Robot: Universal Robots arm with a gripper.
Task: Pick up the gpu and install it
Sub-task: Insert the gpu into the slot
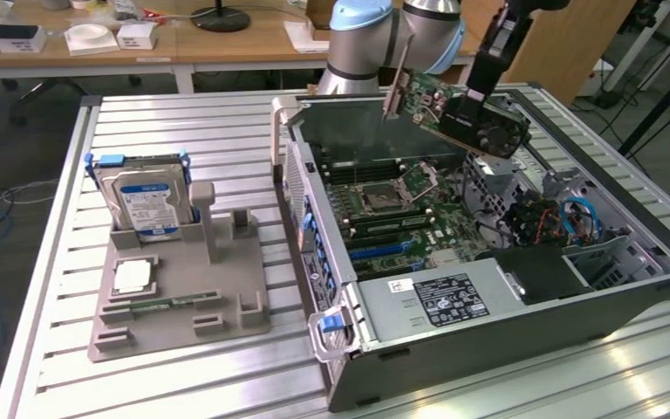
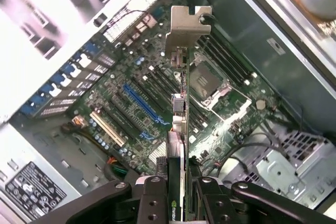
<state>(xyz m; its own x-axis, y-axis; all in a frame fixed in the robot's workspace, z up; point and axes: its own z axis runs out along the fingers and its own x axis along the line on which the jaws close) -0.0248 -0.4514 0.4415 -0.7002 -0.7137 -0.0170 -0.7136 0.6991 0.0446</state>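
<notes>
A slatted metal table (image 1: 172, 122) carries everything, and the biggest thing on it is an open computer case (image 1: 487, 349) lying on its side toward the exterior view's right, its inside facing up. Behind the case stands the robot arm (image 1: 365, 44), reaching over the opening. The green motherboard (image 1: 417, 209) covers the floor of the case, with 1 square processor socket (image 1: 382, 199) near its middle and a long blue slot (image 2: 140, 102) among the expansion slots. A silver power supply (image 1: 440, 301) with a label sits in the near corner of the case. On the exterior view's left, apart from the case, a gray holder (image 1: 184, 297) rests on the table with 1 hard drive (image 1: 143, 201) standing upright in it, blue label facing out. The gpu (image 1: 440, 100) hangs in the air above the far part of the case, tilted and clear of the motherboard. The gripper (image 1: 471, 103) is clenched on the card's fan end, 1 finger on each face, as the wrist view shows edge-on. Its silver bracket (image 2: 188, 24) is at the end away from the fingers. A narrow green memory stick (image 1: 167, 304) lies flat in the holder.
</notes>
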